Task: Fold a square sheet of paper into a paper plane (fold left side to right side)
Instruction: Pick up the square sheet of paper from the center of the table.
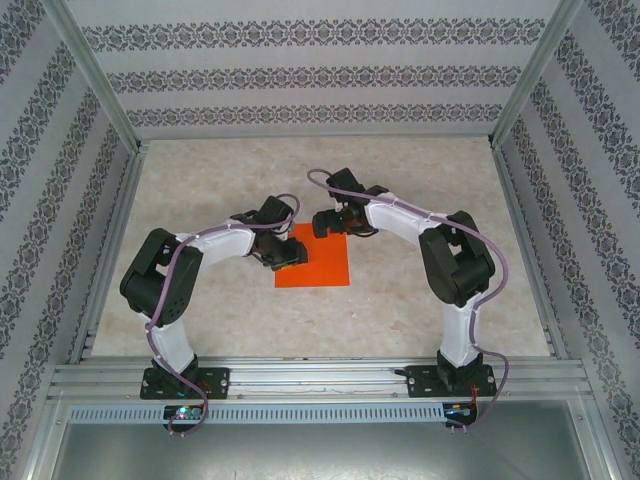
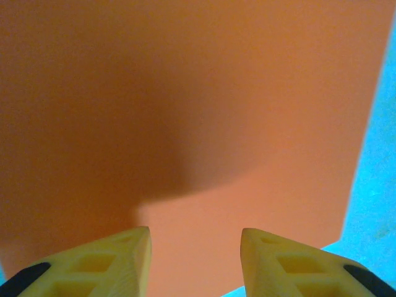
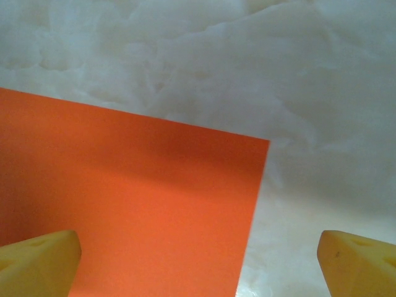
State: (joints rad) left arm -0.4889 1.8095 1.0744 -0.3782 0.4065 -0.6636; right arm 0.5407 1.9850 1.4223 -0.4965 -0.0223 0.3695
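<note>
The square sheet of paper (image 1: 322,265) is bright orange-red and lies flat on the pale table, with no crease that I can see. My left gripper (image 1: 286,250) hangs low over the sheet's left part and hides that edge from above. In the left wrist view its yellow fingertips (image 2: 137,250) stand apart over the paper (image 2: 204,111), with nothing between them. My right gripper (image 1: 331,222) hovers at the sheet's far edge. It is wide open, and a corner of the paper (image 3: 136,204) lies flat below, between its fingertips (image 3: 43,260).
The table top (image 1: 430,200) is a pale mottled surface. Patterned walls with metal posts (image 1: 95,75) enclose it on three sides. A metal rail (image 1: 320,375) along the near edge carries both arm bases. Bare table surrounds the sheet.
</note>
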